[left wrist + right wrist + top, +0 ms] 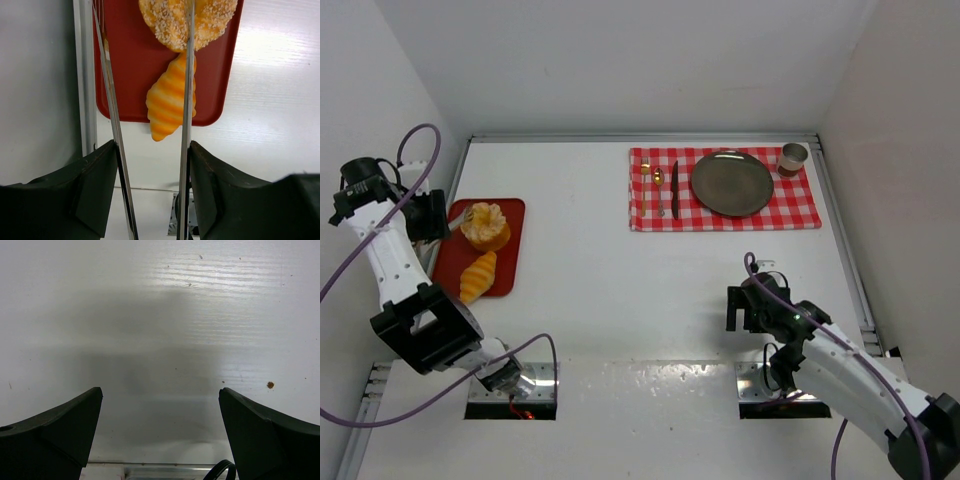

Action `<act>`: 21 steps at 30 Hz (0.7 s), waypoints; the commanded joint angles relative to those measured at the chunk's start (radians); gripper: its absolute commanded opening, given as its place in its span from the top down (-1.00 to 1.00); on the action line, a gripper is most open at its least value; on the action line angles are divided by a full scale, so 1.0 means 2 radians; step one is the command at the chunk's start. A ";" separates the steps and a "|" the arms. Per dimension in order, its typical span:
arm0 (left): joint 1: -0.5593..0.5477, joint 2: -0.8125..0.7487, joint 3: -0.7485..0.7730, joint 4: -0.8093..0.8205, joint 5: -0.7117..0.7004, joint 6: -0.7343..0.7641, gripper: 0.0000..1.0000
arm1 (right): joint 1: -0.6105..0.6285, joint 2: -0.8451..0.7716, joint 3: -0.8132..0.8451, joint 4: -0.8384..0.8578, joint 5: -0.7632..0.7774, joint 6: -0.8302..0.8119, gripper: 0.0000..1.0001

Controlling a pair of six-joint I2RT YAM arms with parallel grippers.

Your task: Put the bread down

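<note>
The bread lies on a red tray [510,262] at the left: a round flower-topped bun [486,226] and, nearer, a crescent croissant [478,276]. My left gripper [432,222] hovers at the tray's left edge, holding metal tongs [455,226] that reach toward the bun. In the left wrist view the gripper [152,150] holds the tongs [112,110] with blades apart. They run over the tray [130,75], the right blade crossing the croissant [167,102] and bun [165,22]; the tips are out of frame. My right gripper [752,305] is open and empty over bare table [160,395].
A red checked placemat [800,205] at the back right carries a dark plate [732,182], a knife [674,185], gold cutlery [658,185] and a small cup [793,158]. White walls close in the table on three sides.
</note>
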 commanded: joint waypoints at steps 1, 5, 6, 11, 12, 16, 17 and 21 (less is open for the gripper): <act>0.014 -0.022 -0.021 0.016 0.020 0.018 -0.22 | 0.000 0.004 0.019 0.004 -0.003 -0.012 -0.98; 0.027 -0.012 -0.053 0.020 0.053 0.022 -0.19 | 0.000 0.014 0.026 0.007 -0.007 -0.012 -0.98; 0.027 -0.012 -0.063 0.028 0.058 0.016 -0.19 | 0.000 0.016 0.027 0.005 -0.007 -0.012 -0.98; 0.021 -0.012 -0.097 0.058 0.083 0.005 -0.14 | 0.001 0.029 0.042 0.004 -0.011 -0.019 -0.98; 0.011 -0.007 -0.097 0.064 0.078 -0.002 -0.12 | 0.001 0.031 0.046 0.004 -0.010 -0.019 -0.98; 0.001 0.012 -0.102 0.099 0.050 -0.021 -0.05 | 0.001 0.033 0.049 0.003 -0.009 -0.022 -0.98; 0.001 0.017 -0.102 0.099 0.045 -0.027 -0.03 | -0.001 0.030 0.049 0.004 -0.009 -0.022 -0.98; 0.001 0.029 -0.098 0.109 0.021 -0.032 0.13 | -0.001 0.022 0.045 -0.002 -0.009 -0.020 -0.98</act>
